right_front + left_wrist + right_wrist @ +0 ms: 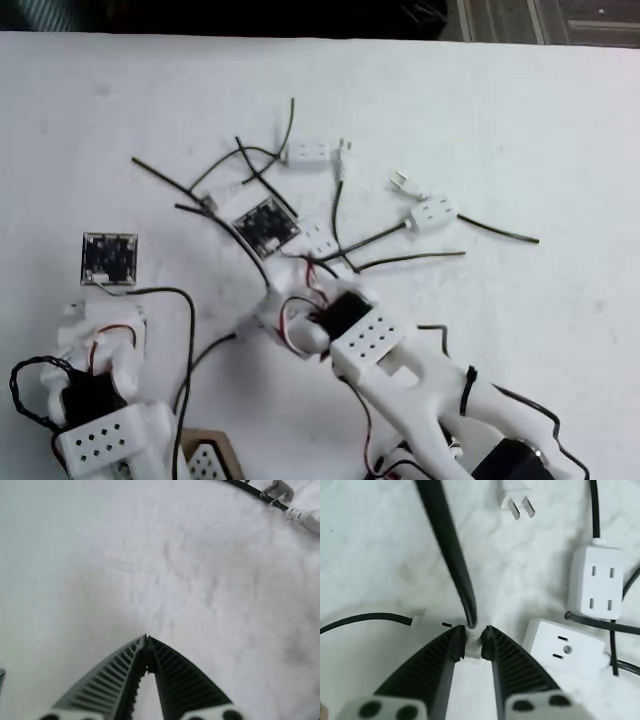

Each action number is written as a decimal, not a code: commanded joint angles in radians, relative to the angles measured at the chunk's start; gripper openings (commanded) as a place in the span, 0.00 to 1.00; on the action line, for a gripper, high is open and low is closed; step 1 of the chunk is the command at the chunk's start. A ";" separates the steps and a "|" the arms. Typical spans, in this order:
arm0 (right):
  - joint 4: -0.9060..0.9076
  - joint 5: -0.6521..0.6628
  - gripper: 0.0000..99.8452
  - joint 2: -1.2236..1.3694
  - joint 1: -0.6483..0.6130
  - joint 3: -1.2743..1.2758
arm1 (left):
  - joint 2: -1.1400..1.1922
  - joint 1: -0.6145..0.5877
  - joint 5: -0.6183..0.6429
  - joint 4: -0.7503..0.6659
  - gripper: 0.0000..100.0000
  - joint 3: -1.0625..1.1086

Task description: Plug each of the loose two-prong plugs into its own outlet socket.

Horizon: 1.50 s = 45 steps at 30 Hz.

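Observation:
My right gripper is shut on a small white plug whose black cord runs away from the fingertips. A loose two-prong plug lies farther off. Two white outlet sockets sit beside the gripper, one with two slot pairs and one with a single pair. In the high view the right gripper is at the table's middle, by the tangle of cords. My left gripper is shut with nothing in it over bare table, and it stands at the front left.
More white sockets and a loose plug lie among black cords at the back centre. Two dark circuit boards are the wrist cameras on the grippers. A metal-pronged plug end lies beyond the left gripper.

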 commanded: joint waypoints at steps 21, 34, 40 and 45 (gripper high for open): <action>0.148 -0.152 0.02 -0.013 0.010 -0.054 | -0.005 0.007 0.005 -0.017 0.03 -0.028; 0.176 -0.249 0.02 -0.012 -0.001 -0.092 | -0.005 0.007 0.005 -0.017 0.03 -0.028; 0.177 -0.178 0.02 -0.010 -0.019 -0.055 | -0.005 0.007 0.005 -0.017 0.03 -0.028; 0.176 -0.143 0.02 -0.012 -0.054 -0.021 | -0.005 0.007 0.005 -0.017 0.03 -0.028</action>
